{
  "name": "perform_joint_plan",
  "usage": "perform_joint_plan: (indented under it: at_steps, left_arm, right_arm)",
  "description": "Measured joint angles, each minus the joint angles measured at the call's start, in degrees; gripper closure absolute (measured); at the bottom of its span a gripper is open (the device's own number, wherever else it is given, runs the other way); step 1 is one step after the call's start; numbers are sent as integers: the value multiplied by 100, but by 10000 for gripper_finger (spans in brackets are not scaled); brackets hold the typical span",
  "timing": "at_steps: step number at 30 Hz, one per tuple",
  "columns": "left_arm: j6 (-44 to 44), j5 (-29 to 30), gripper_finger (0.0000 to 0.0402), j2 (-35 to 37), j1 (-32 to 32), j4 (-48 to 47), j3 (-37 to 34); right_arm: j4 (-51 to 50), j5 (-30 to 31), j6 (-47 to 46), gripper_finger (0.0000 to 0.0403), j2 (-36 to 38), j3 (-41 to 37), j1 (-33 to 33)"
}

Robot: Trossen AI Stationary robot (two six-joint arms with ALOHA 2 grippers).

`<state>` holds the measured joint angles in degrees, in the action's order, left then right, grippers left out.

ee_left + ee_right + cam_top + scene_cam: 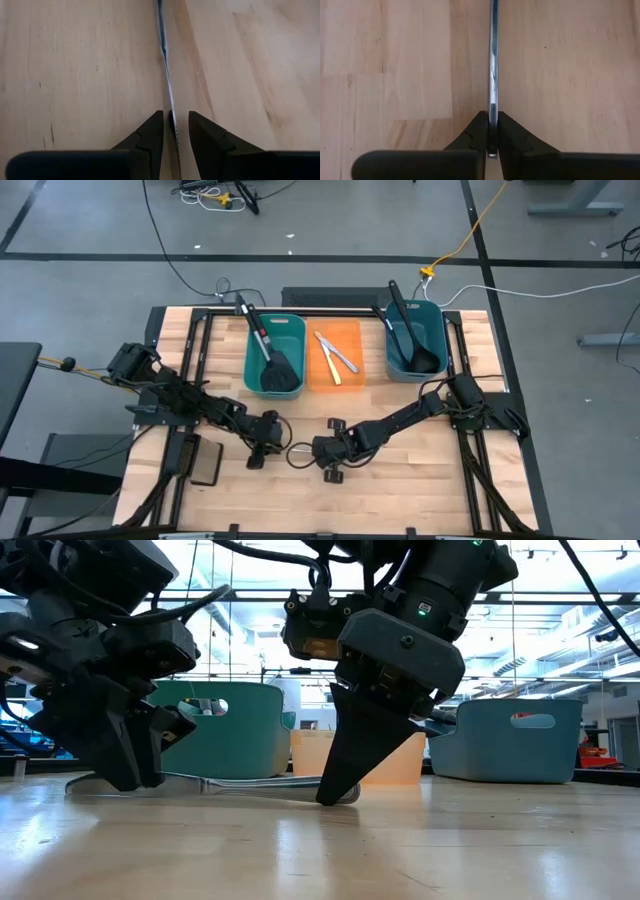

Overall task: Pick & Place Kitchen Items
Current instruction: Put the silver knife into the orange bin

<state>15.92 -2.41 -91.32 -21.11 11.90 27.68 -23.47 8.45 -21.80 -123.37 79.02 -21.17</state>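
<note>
A small silver knife (240,783) lies low along the wooden table between my two grippers, near the table's front middle (298,448). My right gripper (492,125) is shut on one end of it. My left gripper (176,125) stands over the other end with its fingers on either side of the knife (165,65), and wood shows in the gap beside it. A second silver knife and a pale-yellow knife lie in the orange bin (337,375). A black slotted spatula (275,365) leans in the left teal bin, and black utensils (412,340) lean in the right one. My right gripper pinches the knife's end (493,107) between its two fingers; the knife's tip shows between them. The fingers come steeply from above, slanting, and the knife runs straight out ahead of them, low over the table. My left gripper straddles the knife; whether a finger touches it I cannot tell.
Three bins stand in a row at the table's far side: teal (252,345), orange, and teal (440,340). A grey-tan panel with a black rim (205,467) lies near the front left. Bare wood stretches in front of both grippers toward the near edge.
</note>
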Motion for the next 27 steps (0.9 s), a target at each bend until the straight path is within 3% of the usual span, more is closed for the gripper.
perform_joint_plan:
  at_steps: [4,9,16,22,27]
  left_arm:
    - [-287,96,304,249,-4,-38,-10]
    - [-313,128,303,1123,-2,-678,236]
    - [-410,597,317,2579,-275,-2873,1023]
    - [-452,1768,391,4065,-1149,-3854,1414]
    - [-144,3281,396,5490,-1935,-4063,1083]
  right_arm:
    - [-36,-219,4,376,7,4,28]
    - [-37,-274,-61,376,9,4,42]
    - [-17,-272,-71,377,9,4,44]
    - [-3,-246,-85,377,9,4,42]
    - [38,-206,-122,377,9,-2,35]
